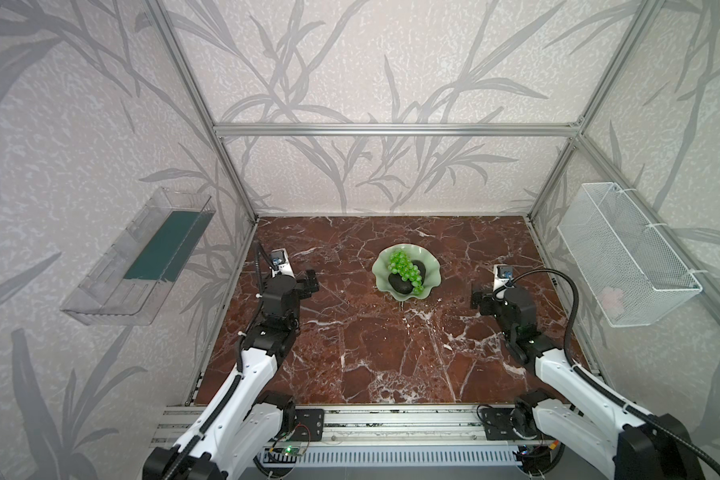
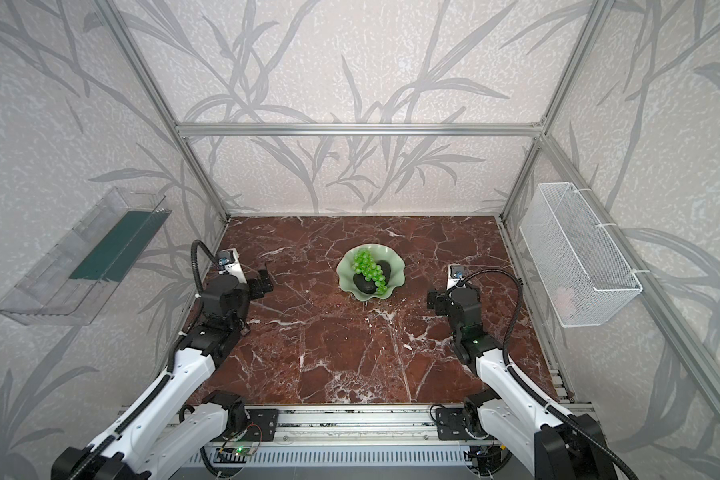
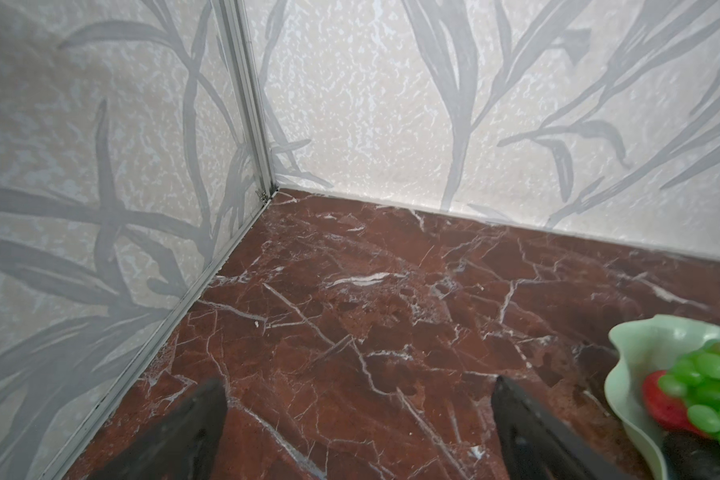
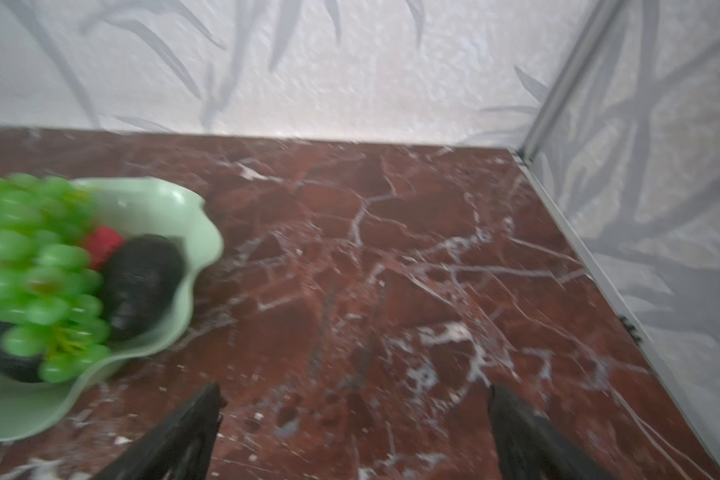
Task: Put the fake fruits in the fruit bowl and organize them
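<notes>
The pale green fruit bowl (image 1: 380, 272) (image 2: 344, 272) stands on the marble table, towards the back and near the middle. A bunch of green grapes (image 1: 406, 269) (image 2: 368, 268) lies across two dark avocados (image 1: 400, 285) (image 1: 420, 266) in it. The red apple (image 3: 661, 401) (image 4: 102, 243) shows under the grapes only in the wrist views. My left gripper (image 1: 310, 282) (image 3: 358, 384) hovers open and empty left of the bowl. On the bowl's right, my right gripper (image 1: 476, 299) (image 4: 352, 390) is also open and empty.
A clear plastic tray (image 1: 138, 262) hangs on the left wall and a white wire-mesh basket (image 1: 628, 253) on the right wall. Aluminium frame posts stand at the back corners. The red-brown marble top (image 1: 371, 353) stretches from the bowl to the front rail.
</notes>
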Robot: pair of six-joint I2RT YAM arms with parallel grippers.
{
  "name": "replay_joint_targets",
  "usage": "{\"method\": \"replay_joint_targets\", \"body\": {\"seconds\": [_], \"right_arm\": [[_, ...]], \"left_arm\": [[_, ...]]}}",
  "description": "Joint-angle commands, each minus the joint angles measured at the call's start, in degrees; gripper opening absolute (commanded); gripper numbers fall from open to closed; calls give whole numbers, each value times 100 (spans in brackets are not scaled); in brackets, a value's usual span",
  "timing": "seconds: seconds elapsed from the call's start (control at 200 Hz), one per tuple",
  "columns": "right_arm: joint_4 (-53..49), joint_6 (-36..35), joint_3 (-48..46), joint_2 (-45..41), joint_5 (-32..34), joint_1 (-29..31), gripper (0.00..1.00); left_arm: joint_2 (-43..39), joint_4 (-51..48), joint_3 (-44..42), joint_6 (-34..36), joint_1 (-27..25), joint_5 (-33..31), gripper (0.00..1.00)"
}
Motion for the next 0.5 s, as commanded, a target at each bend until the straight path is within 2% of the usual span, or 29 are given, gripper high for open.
{"method": "replay_joint_targets", "body": {"seconds": [0.0,0.05,0.12,0.215,0.355,0.42,0.495], "right_arm": [[1530,-282,-253,628,293,-344,99],[1822,-293,-223,1027,249,-432,99],[2593,-277,-297,1528,243,-441,99],[3843,-518,-477,2198,130,-466,99],[4278,-547,-428,2731,-116,-550,99],[4728,-580,-510,3017,-183,-550,99],[5117,-615,-511,3416,-227,-551,99]], "left_arm": [[490,1122,-247,676,52,-224,100],[714,1091,-238,655,71,-252,100],[1033,1421,-375,449,84,-639,100],[1597,2404,-674,905,136,-799,99],[2549,3437,-961,729,330,-426,100],[2893,3965,-948,982,358,-279,100],[3342,4350,-943,952,441,-189,100]]}}
